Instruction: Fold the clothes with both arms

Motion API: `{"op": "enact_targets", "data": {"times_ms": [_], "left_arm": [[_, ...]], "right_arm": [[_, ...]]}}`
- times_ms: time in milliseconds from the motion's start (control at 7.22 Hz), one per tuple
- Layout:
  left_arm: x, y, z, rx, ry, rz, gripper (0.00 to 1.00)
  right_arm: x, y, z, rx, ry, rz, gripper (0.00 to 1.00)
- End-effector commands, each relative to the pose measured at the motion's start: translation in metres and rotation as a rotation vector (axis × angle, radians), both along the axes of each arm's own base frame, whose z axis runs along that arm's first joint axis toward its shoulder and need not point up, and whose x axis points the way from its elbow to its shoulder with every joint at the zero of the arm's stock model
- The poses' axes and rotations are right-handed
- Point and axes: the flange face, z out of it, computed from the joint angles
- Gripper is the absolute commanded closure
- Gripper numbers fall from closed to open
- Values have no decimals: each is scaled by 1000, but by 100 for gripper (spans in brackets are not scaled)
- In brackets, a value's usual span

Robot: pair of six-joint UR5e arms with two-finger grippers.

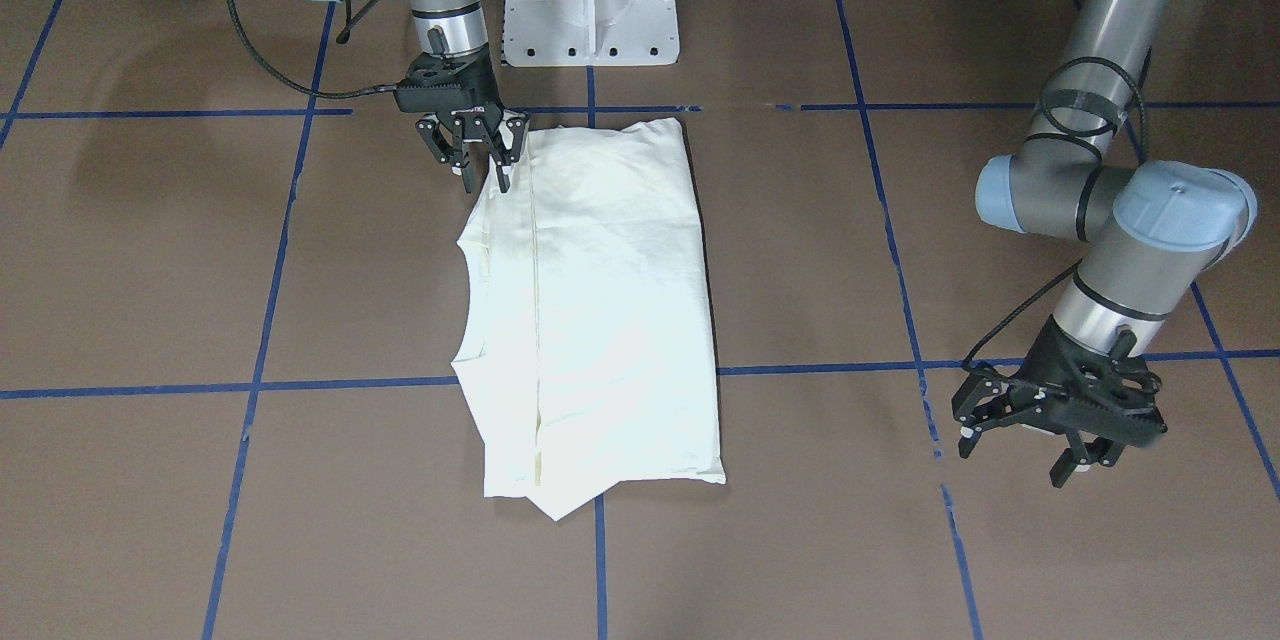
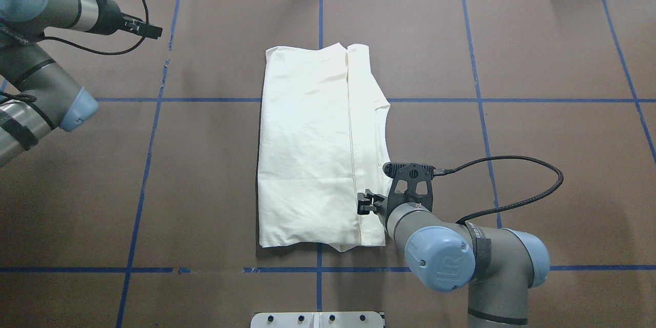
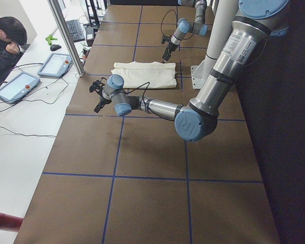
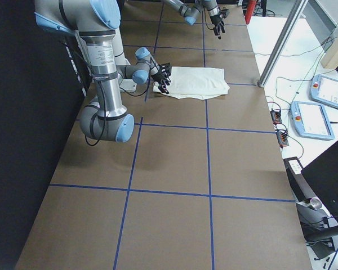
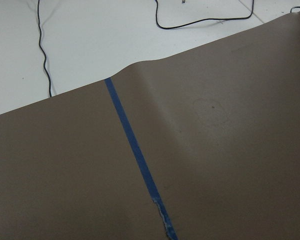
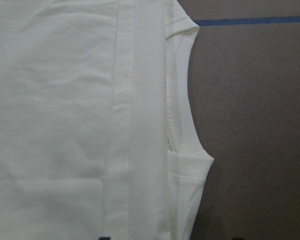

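Closest to the robot's base, the right gripper (image 1: 485, 176) points down at the near corner of the shirt (image 1: 610, 300), on the side where the neckline is. Its fingers are spread apart. The right wrist view shows only the two dark tips at its bottom border, one over cloth and one over the bare table (image 1: 150, 270). I cannot tell whether they touch the fabric.

From that gripper the shirt runs away from the robot and out to the gripper's left. It lies flat, folded into a long rectangle in the middle of the brown table, plain cream-white side up. A straight stitched fold edge runs along its length, just left of the gripper. The curved neckline opens on the long edge beyond the fingers.

The right wrist view gives the double rows of stitching and the ribbed collar band, which the overhead view shows only as faint lines. The overhead view shows the whole outline, with a small point of cloth sticking out from under the near end.

Farthest out, the left gripper (image 1: 1020, 445) hangs with its fingers spread, well apart from the shirt on the far left. Its wrist view shows no cloth, only brown covering, a blue tape line (image 5: 135, 150) and a black cable (image 5: 200, 21) on the pale surface past the table's edge. The exterior left view alone shows a seated person (image 3: 5, 46).
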Motion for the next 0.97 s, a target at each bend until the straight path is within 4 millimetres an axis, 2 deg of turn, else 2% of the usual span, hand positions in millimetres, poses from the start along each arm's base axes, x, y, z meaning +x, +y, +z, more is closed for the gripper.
{"op": "enact_targets", "data": {"times_ms": [0,138,277,415,554,831], "left_arm": [[-11,22,5,0,13,19,0],[-12,22,7,-4,12,18,0],[-12,22,6,-7,15,15,0],[-11,22,5,-23,29,4,0],[-12,22,6,-29,31,1,0],[-14,25,14,-39,25,1,0]], "right_arm": [[-7,25,-19,77,163,-147,0],[-21,48,-31,170,195,-213,0],[-31,71,-29,229,223,-238,0],[-35,84,-24,257,243,-263,1],[-40,89,-21,278,263,-285,13],[-44,90,-17,304,289,-315,30]]}}
